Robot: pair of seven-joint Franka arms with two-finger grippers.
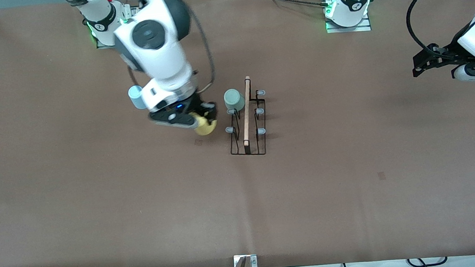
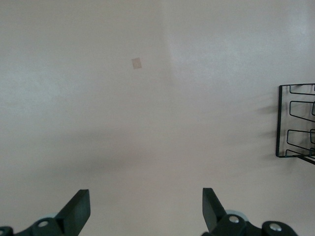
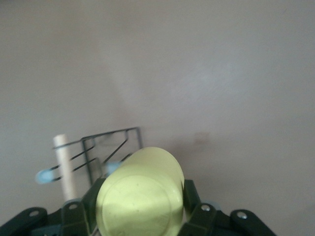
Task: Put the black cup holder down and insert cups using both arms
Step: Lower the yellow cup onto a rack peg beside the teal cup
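Right hand (image 1: 202, 120) is clamped on the yellow cup (image 1: 205, 127), up off the surface (image 1: 96, 208), with the black cup holder (image 1: 247, 124) just beside it toward the left arm's end. A grey-green cup (image 1: 234, 100) sits on a holder prong; a light blue cup (image 1: 136, 96) shows at the right arm's wrist. Left hand (image 2: 146, 209) waits spread wide, holding nothing, well apart from the holder.

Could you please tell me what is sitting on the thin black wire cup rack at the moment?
A pale grey-green plastic cup hangs on one prong of the thin black wire rack. Five blue-tipped prongs are bare. The prong inside that cup is covered. The right gripper holds a yellow plastic cup beside the rack.
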